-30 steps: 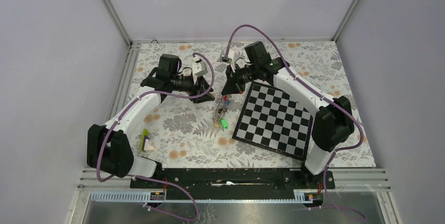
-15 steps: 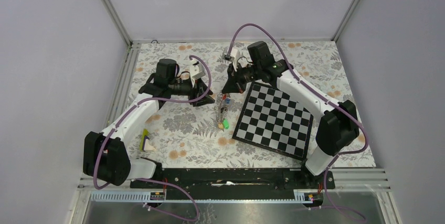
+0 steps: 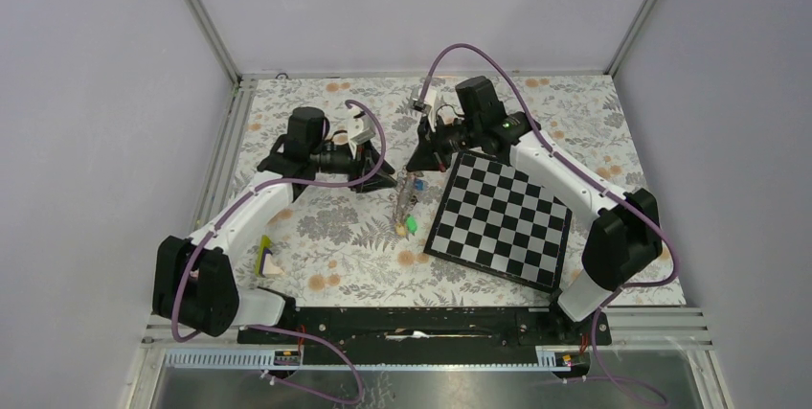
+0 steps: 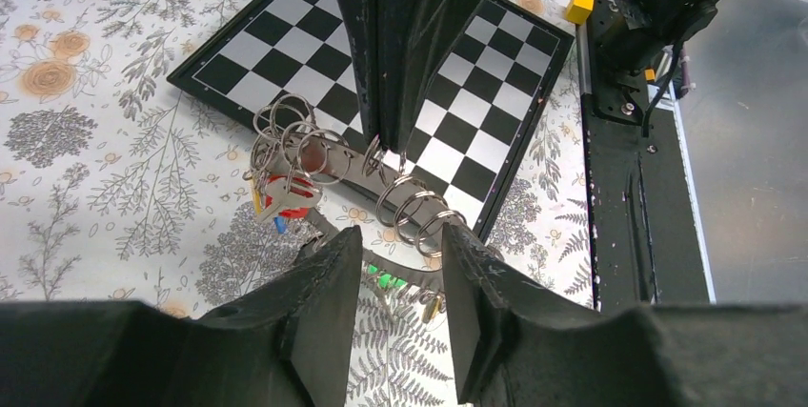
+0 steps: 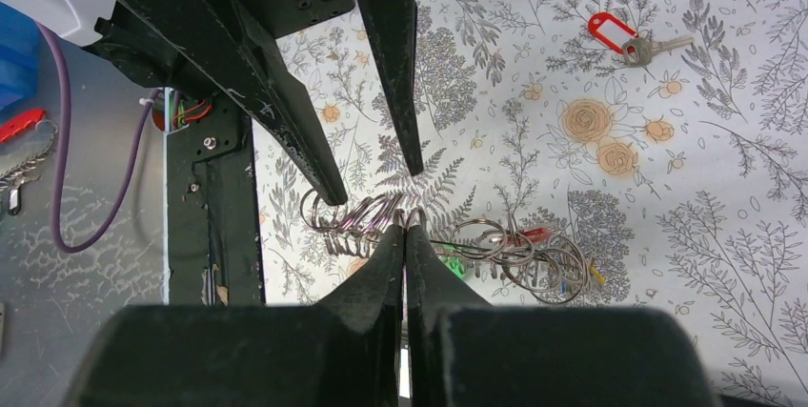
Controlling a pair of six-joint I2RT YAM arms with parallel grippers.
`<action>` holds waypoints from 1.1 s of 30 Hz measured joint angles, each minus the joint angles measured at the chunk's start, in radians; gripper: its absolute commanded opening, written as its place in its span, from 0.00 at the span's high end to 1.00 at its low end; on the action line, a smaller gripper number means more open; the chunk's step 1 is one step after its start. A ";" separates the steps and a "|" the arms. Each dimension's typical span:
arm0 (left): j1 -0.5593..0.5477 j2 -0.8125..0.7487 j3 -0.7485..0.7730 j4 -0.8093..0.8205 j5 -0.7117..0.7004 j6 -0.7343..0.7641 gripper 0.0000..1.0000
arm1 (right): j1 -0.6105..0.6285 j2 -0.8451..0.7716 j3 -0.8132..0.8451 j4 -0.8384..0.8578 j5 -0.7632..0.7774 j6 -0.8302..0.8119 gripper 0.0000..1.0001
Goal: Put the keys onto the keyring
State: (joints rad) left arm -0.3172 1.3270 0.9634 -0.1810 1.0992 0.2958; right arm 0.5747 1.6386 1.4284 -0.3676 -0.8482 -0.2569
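The right gripper [image 5: 405, 228] is clenched on the silver keyring [image 4: 348, 161] at the centre of the left wrist view, beside the chessboard [image 4: 519, 92]. Several keys [image 4: 281, 199] with red, blue and yellow heads hang from it at centre left. The left gripper [image 4: 400, 247] is released, its jaws astride small split rings [image 4: 416, 212]. A red-tagged key [image 5: 624, 33] lies apart at the upper right of the right wrist view.

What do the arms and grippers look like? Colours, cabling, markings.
The left arm and right arm match: white links, black joint housings, a purple cable looping along each. The left gripper and right gripper are matt black, tapered and lightly scuffed. A white camera module sits at each wrist; a green light shows on the right arm.
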 measured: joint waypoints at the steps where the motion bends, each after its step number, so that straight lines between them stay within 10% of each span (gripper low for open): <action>1: -0.002 0.004 -0.003 0.014 0.004 -0.007 0.61 | 0.000 -0.002 -0.003 0.000 -0.002 0.000 1.00; 14: -0.008 0.039 -0.012 0.110 0.031 -0.098 0.77 | 0.000 -0.007 -0.031 0.006 -0.032 0.000 1.00; 23: -0.008 0.039 -0.025 0.151 0.050 -0.136 0.60 | 0.000 -0.016 -0.033 0.006 -0.037 -0.006 1.00; 33: -0.020 0.048 -0.063 0.202 0.105 -0.187 0.67 | 0.000 -0.016 -0.033 0.007 -0.037 -0.008 1.00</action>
State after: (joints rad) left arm -0.3370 1.3750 0.9005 0.0208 1.2037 0.1093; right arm 0.5747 1.6222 1.3956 -0.3607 -0.8848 -0.2649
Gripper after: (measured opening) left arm 0.369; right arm 0.020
